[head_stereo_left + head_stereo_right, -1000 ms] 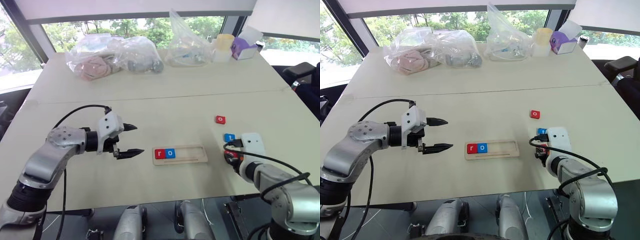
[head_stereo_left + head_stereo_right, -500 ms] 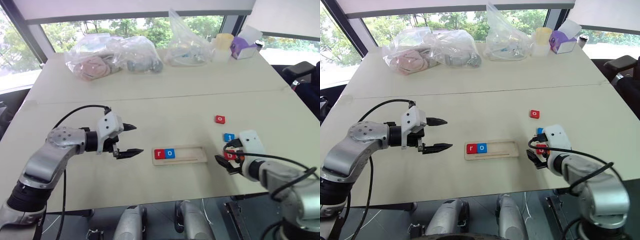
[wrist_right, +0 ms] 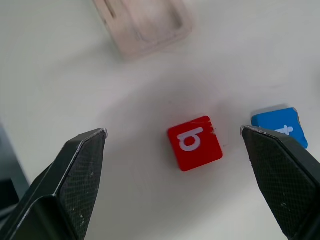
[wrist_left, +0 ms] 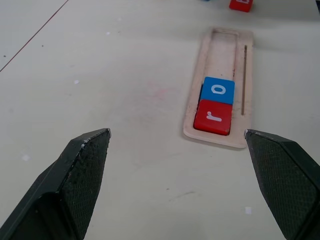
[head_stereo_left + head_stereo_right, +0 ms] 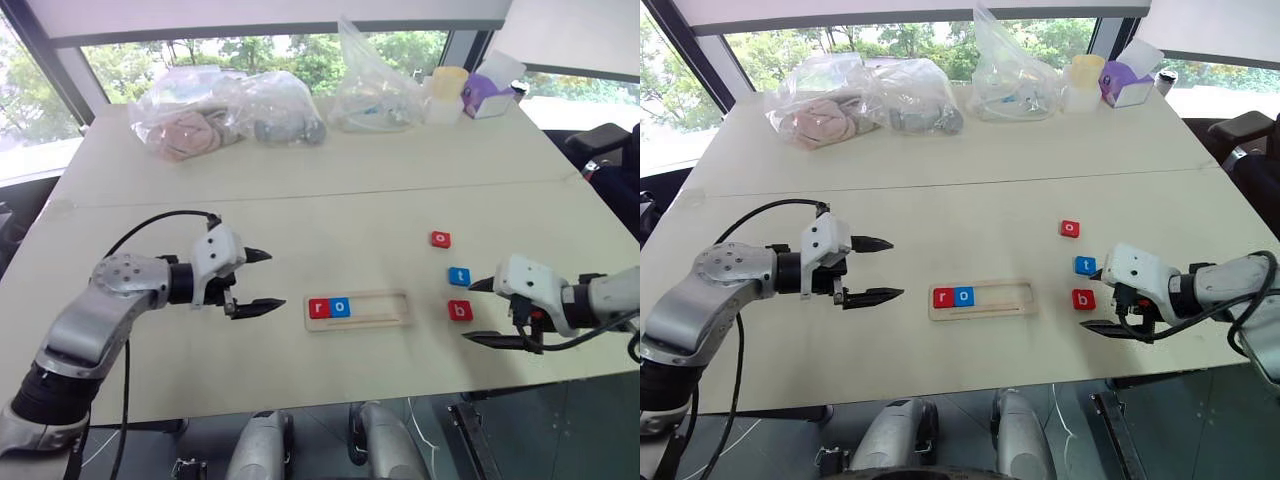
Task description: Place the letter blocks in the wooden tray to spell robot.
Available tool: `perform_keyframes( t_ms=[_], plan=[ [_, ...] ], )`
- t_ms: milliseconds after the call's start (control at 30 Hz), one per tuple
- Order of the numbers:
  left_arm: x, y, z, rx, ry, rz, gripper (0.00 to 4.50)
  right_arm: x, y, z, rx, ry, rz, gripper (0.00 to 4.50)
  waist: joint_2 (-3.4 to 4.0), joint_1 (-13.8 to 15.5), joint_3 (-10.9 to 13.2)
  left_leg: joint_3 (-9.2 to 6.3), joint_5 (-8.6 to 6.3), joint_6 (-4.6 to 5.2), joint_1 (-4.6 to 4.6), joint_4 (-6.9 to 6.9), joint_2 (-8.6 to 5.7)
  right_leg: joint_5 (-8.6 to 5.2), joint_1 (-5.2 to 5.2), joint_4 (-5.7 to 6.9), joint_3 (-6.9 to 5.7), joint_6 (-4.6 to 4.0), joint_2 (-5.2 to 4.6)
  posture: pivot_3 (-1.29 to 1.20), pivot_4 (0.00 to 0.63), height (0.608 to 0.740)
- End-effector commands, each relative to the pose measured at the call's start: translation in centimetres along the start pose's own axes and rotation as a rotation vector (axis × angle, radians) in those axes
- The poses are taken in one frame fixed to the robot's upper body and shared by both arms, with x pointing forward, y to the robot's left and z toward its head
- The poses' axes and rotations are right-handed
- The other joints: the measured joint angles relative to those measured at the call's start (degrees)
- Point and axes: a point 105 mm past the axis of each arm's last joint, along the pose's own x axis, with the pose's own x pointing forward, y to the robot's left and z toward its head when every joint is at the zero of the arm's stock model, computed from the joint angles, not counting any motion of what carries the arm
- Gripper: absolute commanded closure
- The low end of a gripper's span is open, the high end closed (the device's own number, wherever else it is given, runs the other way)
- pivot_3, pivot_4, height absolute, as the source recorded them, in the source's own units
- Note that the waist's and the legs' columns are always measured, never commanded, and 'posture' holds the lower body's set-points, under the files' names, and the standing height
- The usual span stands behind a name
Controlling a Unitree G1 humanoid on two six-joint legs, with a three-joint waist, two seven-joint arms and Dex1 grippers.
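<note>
The wooden tray [image 5: 360, 309] lies mid-table with a red r block [image 5: 319, 308] and a blue o block [image 5: 340, 307] at its left end. To its right, loose on the table, lie a red b block [image 5: 460, 310], a blue t block [image 5: 458, 276] and a red o block [image 5: 441, 239]. My right gripper [image 5: 473, 312] is open just right of the b block, which rests free between and below its fingers [image 3: 195, 143]. Left of the tray, my left gripper [image 5: 258, 281] hovers open and empty, pointing at the tray [image 4: 220, 50].
Plastic bags [image 5: 225, 110] [image 5: 375, 85], a cup [image 5: 448, 92] and a purple box [image 5: 485, 98] stand along the table's far side. A seam [image 5: 300, 195] crosses the table. The table's front edge runs close below my right gripper.
My right gripper has opened off the red b block, rolled over, and drawn up and to the right. The b block stays on the table. The left arm has not moved.
</note>
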Motion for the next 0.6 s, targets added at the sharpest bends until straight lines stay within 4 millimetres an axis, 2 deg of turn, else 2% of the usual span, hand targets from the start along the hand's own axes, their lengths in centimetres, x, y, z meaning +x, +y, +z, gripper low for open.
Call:
perform_keyframes(
  t_ms=[33,267,600],
  plan=[
    [-0.6,-0.2,1.2,0.057,-0.02,0.016,0.0,0.7,-0.4,-0.3,-0.085,0.004,0.036,0.09,0.0,0.14,0.0,-0.01,0.0,0.0,0.0,0.0,0.0,0.0,0.0,0.0,-0.01,0.0,0.02,0.0,0.15,0.74],
    [-1.2,-0.4,1.3,0.058,-0.013,0.04,0.0,1.7,-0.3,-1.4,-0.096,0.033,0.098,0.09,0.0,0.3,0.0,0.0,0.03,-0.05,-0.03,0.01,-0.02,0.13,0.02,0.0,0.01,-0.2,-0.03,0.0,0.15,0.74],
    [-1.3,-0.6,1.4,0.063,-0.007,0.062,0.0,2.6,-1.2,-2.6,-0.059,0.061,0.082,0.09,0.0,0.24,0.0,0.0,0.08,-0.13,0.06,0.02,-0.01,0.16,0.09,0.05,0.0,-0.23,0.01,0.0,0.15,0.74]
  ],
)
